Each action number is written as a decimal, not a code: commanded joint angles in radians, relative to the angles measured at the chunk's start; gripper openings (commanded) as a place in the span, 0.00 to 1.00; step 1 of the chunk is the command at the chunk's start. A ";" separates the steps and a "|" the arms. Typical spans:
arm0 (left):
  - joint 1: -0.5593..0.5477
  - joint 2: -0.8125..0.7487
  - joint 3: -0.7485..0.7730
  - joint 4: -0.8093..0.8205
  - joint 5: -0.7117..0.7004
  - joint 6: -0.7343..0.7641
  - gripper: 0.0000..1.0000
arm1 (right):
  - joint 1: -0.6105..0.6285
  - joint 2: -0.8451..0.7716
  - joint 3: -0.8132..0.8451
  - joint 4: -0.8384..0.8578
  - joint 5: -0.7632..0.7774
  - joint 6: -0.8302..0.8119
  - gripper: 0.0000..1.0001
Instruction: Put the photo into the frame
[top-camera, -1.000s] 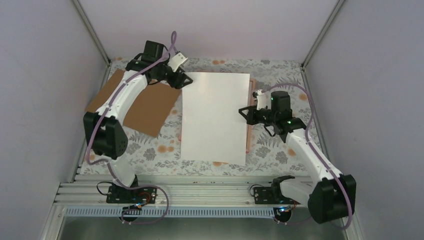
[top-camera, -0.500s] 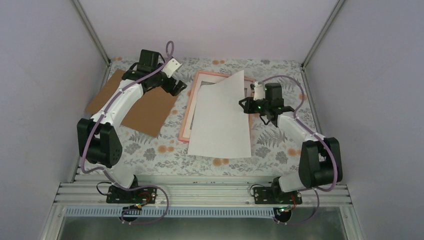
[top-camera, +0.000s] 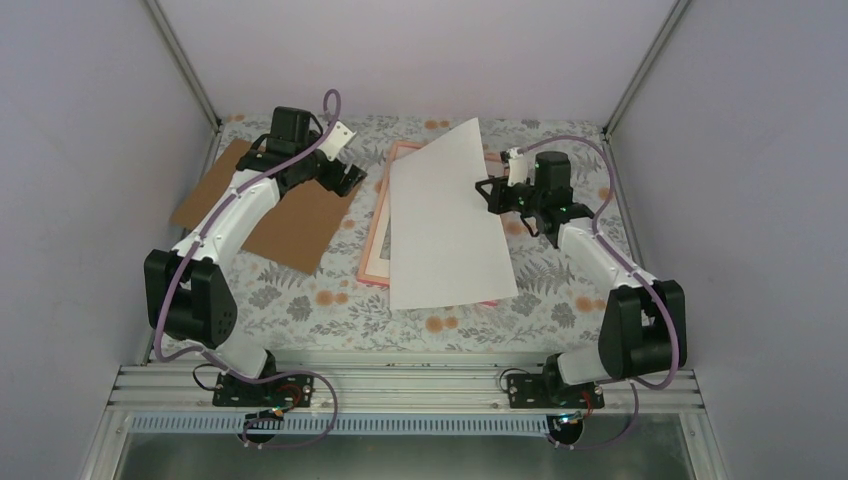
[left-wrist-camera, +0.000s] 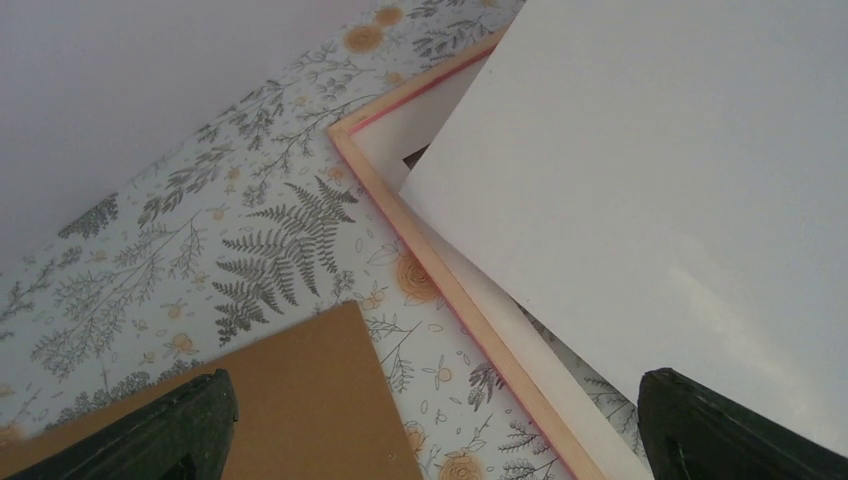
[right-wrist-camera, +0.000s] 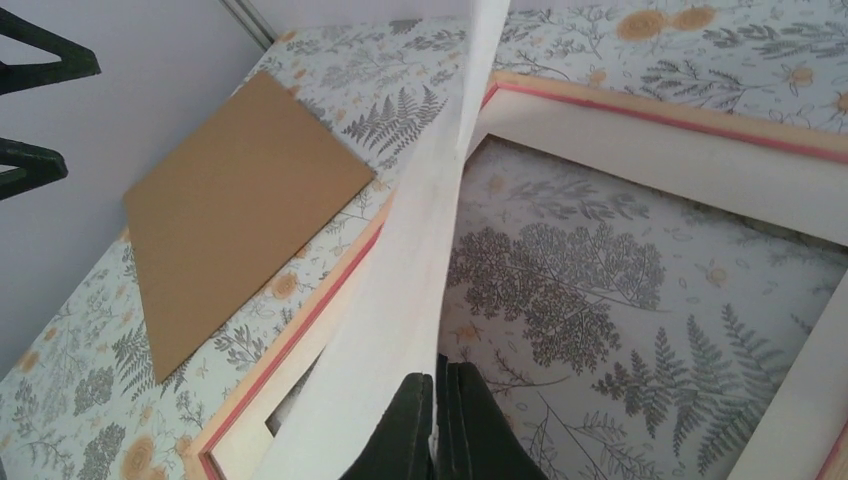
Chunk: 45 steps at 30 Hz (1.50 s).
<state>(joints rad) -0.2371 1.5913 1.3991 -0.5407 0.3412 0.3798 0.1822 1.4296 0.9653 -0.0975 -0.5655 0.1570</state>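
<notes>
The photo (top-camera: 440, 230) shows its plain white back and hangs tilted over the frame (top-camera: 374, 238), its right edge raised. My right gripper (top-camera: 492, 196) is shut on that edge; in the right wrist view the fingers (right-wrist-camera: 440, 420) pinch the curving sheet (right-wrist-camera: 400, 300) above the frame's inner rim (right-wrist-camera: 640, 130). My left gripper (top-camera: 346, 178) is open and empty, just left of the frame's far-left corner. In the left wrist view its fingers (left-wrist-camera: 170, 430) stand wide apart over the cardboard's corner and the frame's left side (left-wrist-camera: 450, 290), with the photo (left-wrist-camera: 650, 170) to the right.
A brown cardboard backing board (top-camera: 270, 205) lies flat at the left, also in the left wrist view (left-wrist-camera: 290, 400) and the right wrist view (right-wrist-camera: 240, 200). A floral cloth (top-camera: 300, 300) covers the table. Grey walls close in on the far side and both flanks.
My right gripper has moved back with the photo's edge, so the sheet has swung and tilted off the frame. My left gripper has drawn back slightly to the left.
</notes>
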 joint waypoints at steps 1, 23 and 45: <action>0.006 -0.009 0.007 0.030 -0.001 -0.015 1.00 | 0.007 -0.015 0.025 0.069 -0.028 0.000 0.04; 0.047 0.012 -0.033 0.023 0.037 -0.061 1.00 | 0.028 0.261 0.109 0.342 0.083 0.471 0.03; 0.132 0.177 -0.057 0.050 0.253 -0.278 1.00 | -0.012 0.362 0.088 0.222 0.295 0.674 0.03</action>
<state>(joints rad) -0.1051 1.7660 1.3590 -0.5022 0.5777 0.1184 0.1749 1.7733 1.0592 0.1585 -0.3599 0.7792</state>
